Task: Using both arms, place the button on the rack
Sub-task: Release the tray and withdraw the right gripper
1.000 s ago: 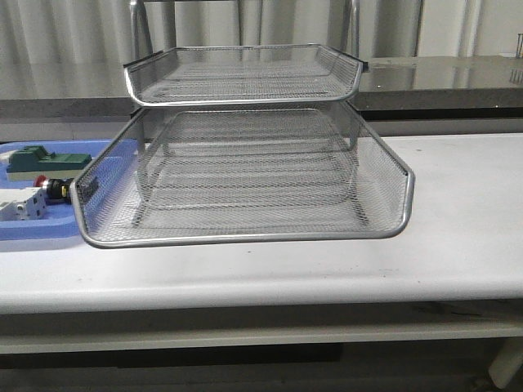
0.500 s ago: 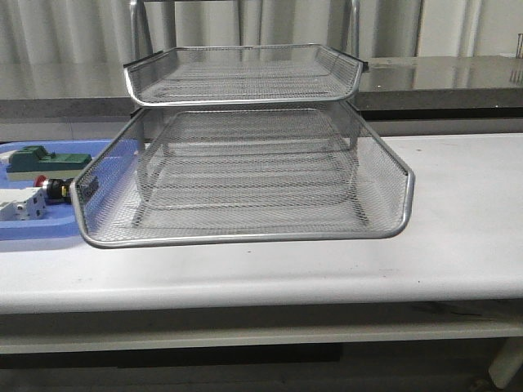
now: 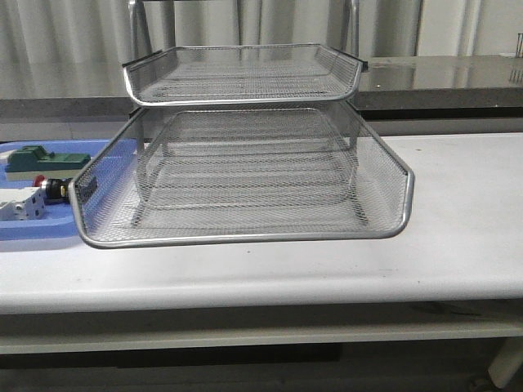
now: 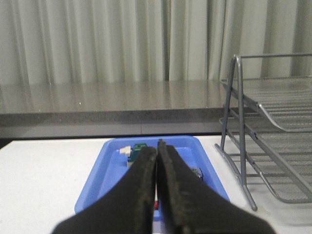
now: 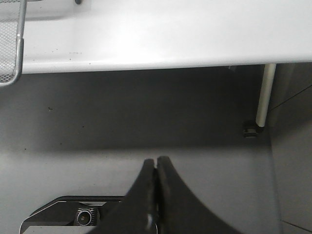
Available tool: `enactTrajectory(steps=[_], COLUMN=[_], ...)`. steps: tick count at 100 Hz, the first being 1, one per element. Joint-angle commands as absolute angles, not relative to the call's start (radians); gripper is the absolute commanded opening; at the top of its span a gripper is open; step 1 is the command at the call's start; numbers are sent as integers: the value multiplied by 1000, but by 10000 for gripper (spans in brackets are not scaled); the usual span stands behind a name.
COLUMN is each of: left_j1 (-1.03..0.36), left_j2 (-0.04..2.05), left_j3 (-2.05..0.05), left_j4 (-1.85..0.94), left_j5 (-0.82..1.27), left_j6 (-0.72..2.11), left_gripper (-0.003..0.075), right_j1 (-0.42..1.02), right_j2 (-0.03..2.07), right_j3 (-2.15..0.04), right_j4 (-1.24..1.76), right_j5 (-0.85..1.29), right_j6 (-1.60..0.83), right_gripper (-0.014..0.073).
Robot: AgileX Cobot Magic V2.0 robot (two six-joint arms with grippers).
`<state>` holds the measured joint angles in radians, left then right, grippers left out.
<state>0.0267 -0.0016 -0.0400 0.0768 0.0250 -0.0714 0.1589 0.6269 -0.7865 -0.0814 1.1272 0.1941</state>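
Nothing moved: one button [image 3: 54, 189], one rack [image 3: 245, 175]

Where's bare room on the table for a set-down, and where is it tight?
Free: table right of the rack, and the strip along its front edge. Crowded: the blue tray left of the rack, holding the button and blocks.

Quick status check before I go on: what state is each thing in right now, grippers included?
left gripper: shut, empty, above the blue tray.
right gripper: shut, empty, off the table's edge.
button: lying in the blue tray, untouched.
rack: upright on the table, visible tiers empty.
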Motion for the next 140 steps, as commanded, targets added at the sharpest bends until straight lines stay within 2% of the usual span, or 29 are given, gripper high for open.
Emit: enactTrajectory(steps=[1,21,66,98,123,131,140], left_j1=[29,29,29,29,27,25,25], left_j2=[53,284,914,1217,1275,1273,1273], left_j3=[-147,-378,-885,-1057,-1100,-1100,-1100], left_j4=[47,54,96,112,114,114,114], left_j5=[44,146,533,619,619,624,642], left_j6=[-84,-84,-61,-39,-39,-39,-38], left_gripper=[4,4,4,4,8,49,177], right_j1=[156,156,156,156,156,156,156], right_j2=[629,629,629,629,629,629,629], right_j3=[-820,-820,-820,-820,-820,-820,-820], right_j4=[-99,-99,-99,-99,-99,-99,-99], right_j5=[1084,1084,1084,1084,1084,1084,1084], right_j6=[192,192,192,192,192,192,192], right_gripper=[-70,-70,-70,-70,-70,-70,-70])
